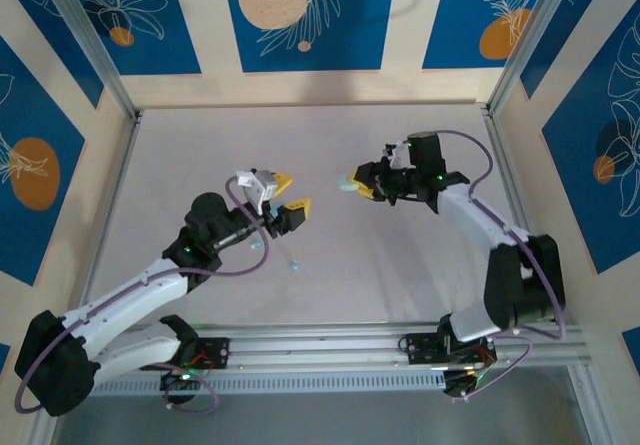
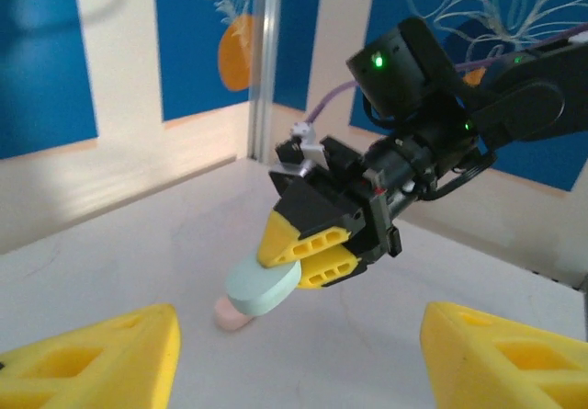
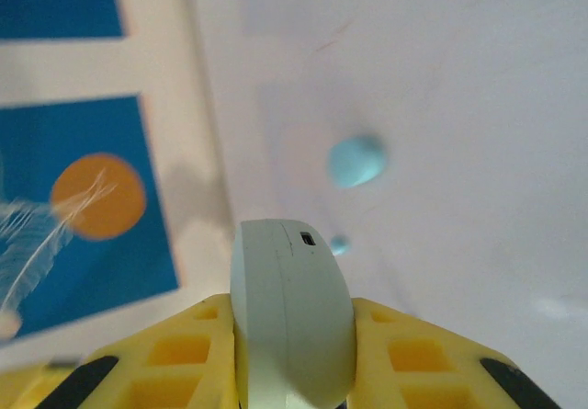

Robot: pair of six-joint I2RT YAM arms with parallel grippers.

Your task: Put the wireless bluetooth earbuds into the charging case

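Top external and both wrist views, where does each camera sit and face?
Top external: above and behind the bases, looking down on the table, left gripper and right gripper.
Left wrist: on the left arm, looking across at the right gripper; own yellow fingers at the bottom.
Right wrist: looking along its own fingers toward the table.
Shared: all three see the mint case clamped by the right gripper.

Soft, even light from above brightens the pale tabletop (image 1: 330, 135), leaving only faint shadows on it. The overhead view is sharp. In the wrist views the tabletop looks hazy, and the near yellow fingers (image 2: 92, 363) blur.
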